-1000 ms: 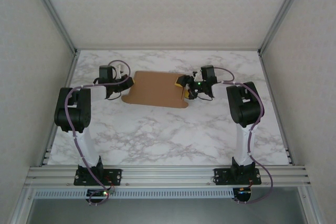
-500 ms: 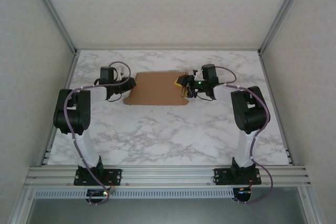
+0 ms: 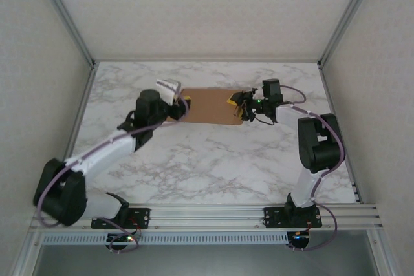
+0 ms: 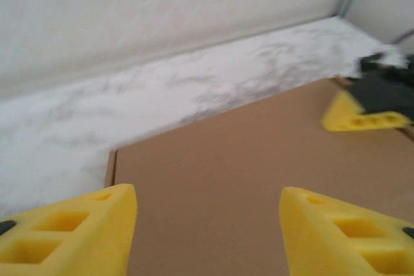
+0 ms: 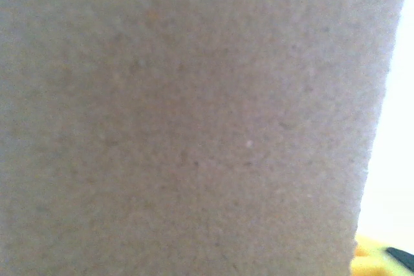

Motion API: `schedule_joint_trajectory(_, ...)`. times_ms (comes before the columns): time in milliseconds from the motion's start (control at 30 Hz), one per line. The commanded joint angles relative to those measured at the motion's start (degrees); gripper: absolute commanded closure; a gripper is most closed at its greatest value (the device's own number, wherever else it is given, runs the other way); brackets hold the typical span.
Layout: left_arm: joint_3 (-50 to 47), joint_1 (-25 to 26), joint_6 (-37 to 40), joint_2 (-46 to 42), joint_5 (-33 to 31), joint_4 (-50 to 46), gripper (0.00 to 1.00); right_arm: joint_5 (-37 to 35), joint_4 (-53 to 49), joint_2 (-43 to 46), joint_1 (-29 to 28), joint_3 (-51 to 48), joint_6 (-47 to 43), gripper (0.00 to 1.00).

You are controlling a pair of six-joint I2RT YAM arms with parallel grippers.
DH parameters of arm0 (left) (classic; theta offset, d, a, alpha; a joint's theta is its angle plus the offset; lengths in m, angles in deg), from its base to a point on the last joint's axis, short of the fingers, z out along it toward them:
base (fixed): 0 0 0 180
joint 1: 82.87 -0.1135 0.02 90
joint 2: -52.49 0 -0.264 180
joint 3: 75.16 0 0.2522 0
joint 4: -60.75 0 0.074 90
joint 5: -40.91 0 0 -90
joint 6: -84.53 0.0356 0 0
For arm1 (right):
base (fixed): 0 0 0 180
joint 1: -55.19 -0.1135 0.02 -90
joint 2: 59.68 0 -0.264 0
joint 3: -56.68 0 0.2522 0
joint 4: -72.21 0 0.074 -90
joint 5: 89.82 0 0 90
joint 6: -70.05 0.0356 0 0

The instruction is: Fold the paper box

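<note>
paper box (image 3: 210, 105), long axis nine-to-three o'clock: left gripper (image 3: 182, 105) at nine, jaws apart, empty; right gripper (image 3: 237, 106) at three, grip indiscernible.

Marble-look table (image 3: 213, 159), paper box (image 3: 207, 105) (plain brown) resting on its far half
</note>
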Motion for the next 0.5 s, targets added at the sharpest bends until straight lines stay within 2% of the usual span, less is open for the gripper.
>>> schedule_joint_trajectory(0,-6.01,1.26,17.69,-3.35,-2.40,9.08,0.37,1.26,-1.34,1.76,0.88,-2.50,3.61,0.51)
schedule_joint_trajectory(67,-6.43,2.64,23.25,-4.05,-0.32,6.89,0.36,1.86,0.62,1.79,1.16,-3.49,5.22,0.51)
schedule_joint_trajectory(133,-6.26,4.67,28.26,-3.58,-1.44,4.21,0.35,2.64,2.57,1.73,1.38,-4.46,6.88,0.51)
schedule_joint_trajectory(233,-5.58,5.86,29.43,-2.03,-4.69,3.45,0.35,3.42,4.29,2.11,1.35,-5.27,8.06,0.52)
schedule_joint_trajectory(467,-6.26,8.68,31.53,0.81,-3.32,3.10,0.34,4.09,5.15,3.95,1.41,-5.75,9.25,0.52)
